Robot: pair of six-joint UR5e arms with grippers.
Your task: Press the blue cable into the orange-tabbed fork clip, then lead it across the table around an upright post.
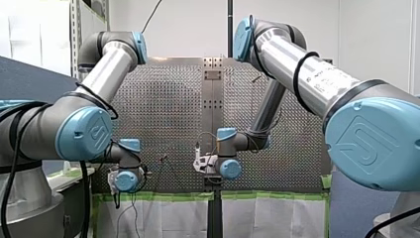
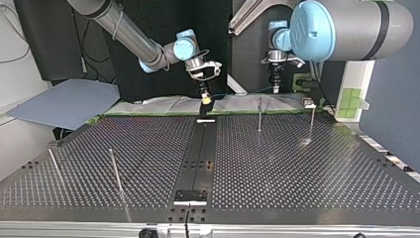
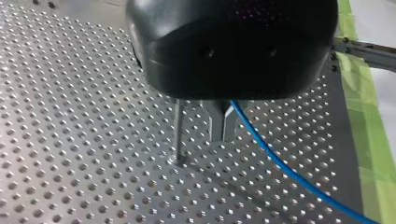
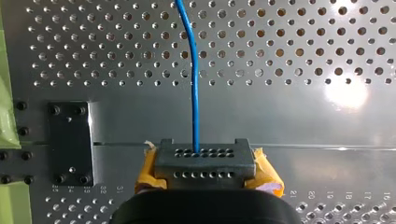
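The blue cable [image 4: 194,84] runs straight out ahead of my right gripper [image 4: 205,161], whose grey tips with yellow pads are shut on it. In the top view this gripper [image 2: 206,100] hangs over the far end of the table's middle rail. The thin cable [image 2: 242,92] stretches from it to my left gripper [image 2: 274,88] at the far edge. In the left wrist view my left gripper [image 3: 222,133] has its metal fingers shut on the blue cable [image 3: 275,156], which trails away over the table. An upright post [image 3: 178,130] stands right beside those fingers. I see no orange-tabbed clip for certain.
Two upright posts [image 2: 259,115] [image 2: 312,121] stand near the far edge at the top view's right, and two more [image 2: 115,171] [image 2: 54,166] near the front left. A black plate with a bright edge is bolted on the rail beside my right gripper.
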